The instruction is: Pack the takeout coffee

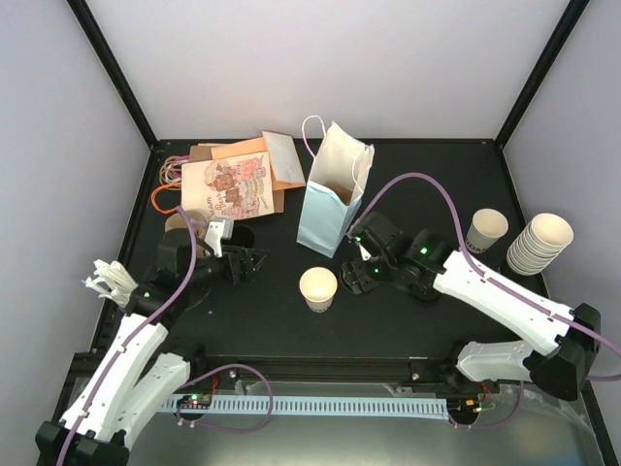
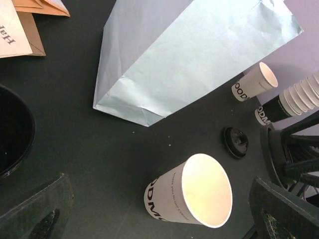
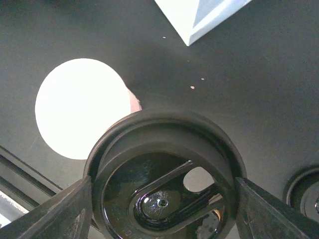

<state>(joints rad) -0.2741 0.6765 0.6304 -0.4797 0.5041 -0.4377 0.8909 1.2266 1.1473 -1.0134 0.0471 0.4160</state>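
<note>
No capped takeout coffee is in view. A lidless cream paper cup (image 1: 318,288) stands upright mid-table; it also shows as a cup (image 2: 192,196) in the left wrist view and as a bright disc (image 3: 79,107) in the right wrist view. My right gripper (image 1: 367,274) (image 3: 167,211) is shut on a round black lid (image 3: 164,174) by its rim, just right of the cup and above the table. Left of the cup, my left gripper (image 1: 247,264) (image 2: 159,224) is wide open and holds nothing. A second black lid (image 2: 235,142) lies on the table.
A pale blue paper bag (image 1: 330,194) stands open behind the cup. At the right are a single cup (image 1: 487,230) and a stack of cups (image 1: 539,243). Flat paper bags (image 1: 228,184) lie at the back left. A black round container (image 2: 15,129) sits by the left gripper.
</note>
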